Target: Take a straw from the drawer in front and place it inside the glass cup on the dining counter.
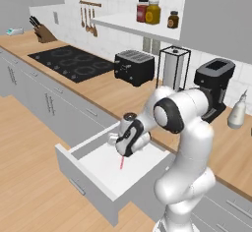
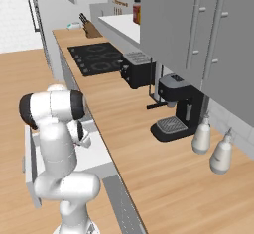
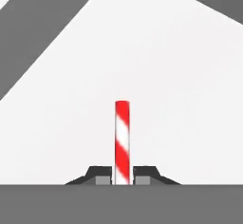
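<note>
The end effector (image 3: 122,174) pinches the straw (image 3: 122,142) by one end, and the straw hangs over the white inside of the open drawer (image 1: 93,169). The hold looks small, so the straw may slip or bump the drawer wall on a fast swing.

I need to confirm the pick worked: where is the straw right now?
The straw sits pinched between the tool's two fingertips in the hand view; in the left base view it hangs below the tool over the white inside of the open drawer.
</note>
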